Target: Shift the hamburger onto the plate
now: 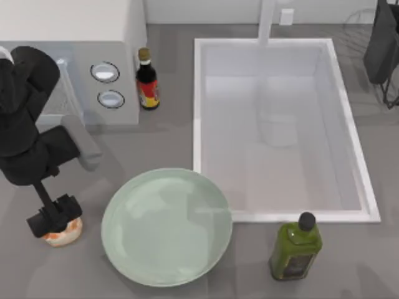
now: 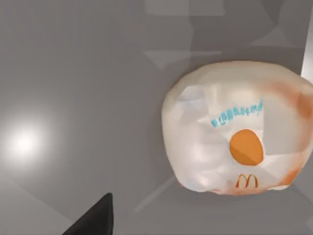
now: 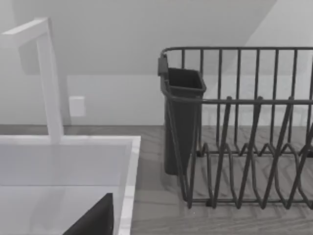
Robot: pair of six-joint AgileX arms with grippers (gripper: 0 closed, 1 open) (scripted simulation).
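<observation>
The sink basin (image 1: 280,124) is the largest thing, sunk into the worktop (image 1: 349,261) on the right half of the top view, with a faucet (image 1: 267,22) at its far rim. It is out of the route and needs only to be left alone.

The plate (image 1: 167,226) comes next: a wide mint-green dish lying flat, its rim just beside the basin's near-left corner. It looks bare, so any spot inside the rim will do as a target.

The left arm reaches down at the top view's left, and the left end effector (image 1: 55,216) sits right over the hamburger (image 1: 62,232), which rests on the worktop near the plate's left rim but apart from it. I cannot tell how far its fingers are spread. The right arm is out of the top view, its wrist camera facing a dish rack at the far right corner.

2 bottles stand well clear: a green one (image 1: 295,248) right of the plate and a dark sauce bottle (image 1: 148,81) at the back, neither between hamburger and plate.

The hamburger, smallest of all, shows in the left wrist view (image 2: 234,127) as a rounded lump in printed wrapper. I judge it light and soft, with a slick wrapper, so a gentle pinch across its widest middle suits best; a hard squeeze could crush it, and the raised rim calls for a lift first.
</observation>
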